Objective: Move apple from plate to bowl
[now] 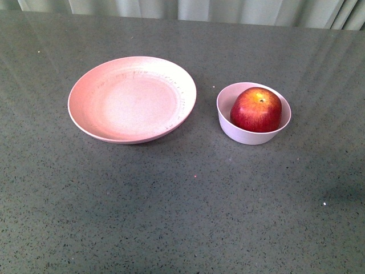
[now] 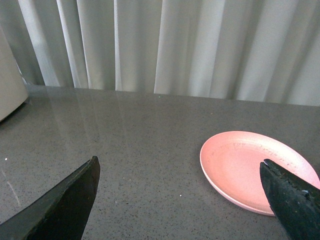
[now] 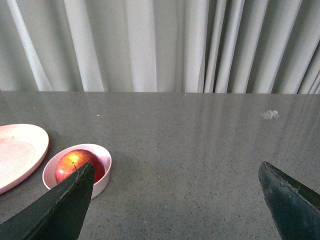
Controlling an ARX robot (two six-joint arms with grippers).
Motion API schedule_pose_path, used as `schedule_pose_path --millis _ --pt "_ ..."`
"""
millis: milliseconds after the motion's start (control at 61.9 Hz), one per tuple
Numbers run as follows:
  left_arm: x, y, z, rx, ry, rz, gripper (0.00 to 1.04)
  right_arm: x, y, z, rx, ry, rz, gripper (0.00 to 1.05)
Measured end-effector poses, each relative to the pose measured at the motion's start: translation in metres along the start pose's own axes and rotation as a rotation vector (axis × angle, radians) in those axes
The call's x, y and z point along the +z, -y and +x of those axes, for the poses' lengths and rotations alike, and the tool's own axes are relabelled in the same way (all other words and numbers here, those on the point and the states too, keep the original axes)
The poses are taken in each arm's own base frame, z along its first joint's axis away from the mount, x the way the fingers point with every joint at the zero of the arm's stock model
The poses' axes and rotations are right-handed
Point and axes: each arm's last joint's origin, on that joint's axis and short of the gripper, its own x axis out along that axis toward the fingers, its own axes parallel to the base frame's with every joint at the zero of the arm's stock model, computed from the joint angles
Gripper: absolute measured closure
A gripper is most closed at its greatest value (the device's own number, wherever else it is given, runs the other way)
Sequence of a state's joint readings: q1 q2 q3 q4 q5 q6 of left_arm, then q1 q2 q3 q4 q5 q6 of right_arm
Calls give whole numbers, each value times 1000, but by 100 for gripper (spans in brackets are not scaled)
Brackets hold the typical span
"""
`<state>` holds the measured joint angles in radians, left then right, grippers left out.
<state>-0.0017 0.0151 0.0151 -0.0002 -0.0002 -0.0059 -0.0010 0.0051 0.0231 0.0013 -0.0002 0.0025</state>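
Note:
The dark-red apple [image 1: 256,109] with a yellow patch at its stem sits inside the small pale bowl [image 1: 252,133], right of centre on the table. The wide salmon-pink plate [image 1: 132,98] lies bare to the bowl's left. Neither arm shows in the front view. My left gripper [image 2: 179,165] is open over bare tabletop, with the plate [image 2: 245,165] beside one fingertip. My right gripper [image 3: 176,167] is open with nothing between its fingers; the bowl [image 3: 102,165] with the apple [image 3: 75,164] lies just past one fingertip.
The grey speckled tabletop [image 1: 188,211] spreads all round the dishes. Pale curtains [image 3: 150,45] hang behind the table's far edge. A beige object [image 2: 10,85] stands at the table's edge in the left wrist view.

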Motion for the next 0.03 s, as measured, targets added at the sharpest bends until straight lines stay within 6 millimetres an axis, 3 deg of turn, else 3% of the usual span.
schedule_pose_path --millis 32 --pt "0 0 0 0 0 0 9 0 0 0 0 0 0 9"
